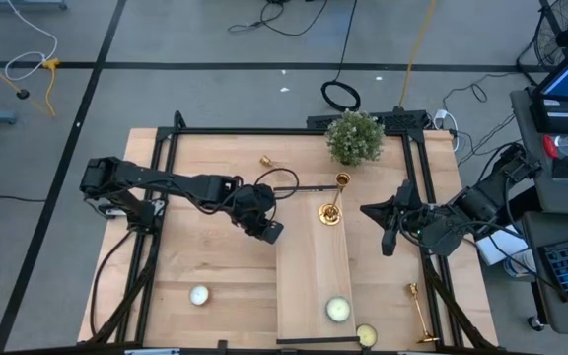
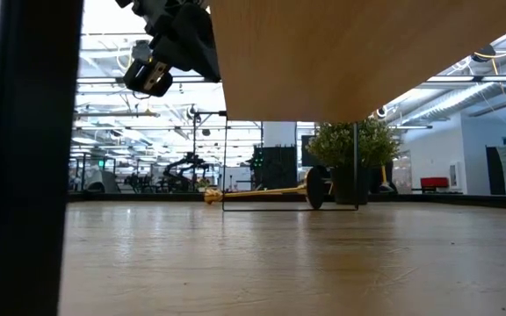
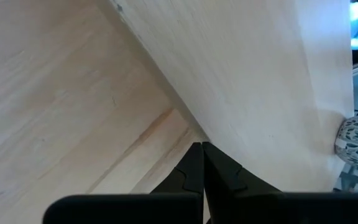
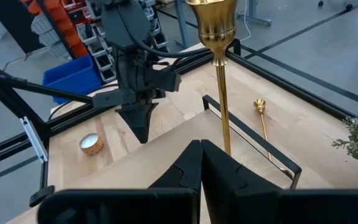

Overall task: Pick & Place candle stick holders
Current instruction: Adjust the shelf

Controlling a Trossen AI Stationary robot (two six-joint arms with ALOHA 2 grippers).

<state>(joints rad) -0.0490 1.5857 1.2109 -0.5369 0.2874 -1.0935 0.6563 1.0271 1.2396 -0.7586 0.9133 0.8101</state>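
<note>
Upright candle stick holder on raised board — between left gripper and right gripper, both closed, empty.

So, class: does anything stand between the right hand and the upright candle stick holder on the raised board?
Nothing visible does. The right hand, shut, faces the upright candle stick holder across bare board. The left hand hangs beyond it, off that line.

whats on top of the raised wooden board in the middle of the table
One brass candlestick stands upright at the board's far end and one pale candle sits near its front. Nothing shows in the space beneath it.
</note>
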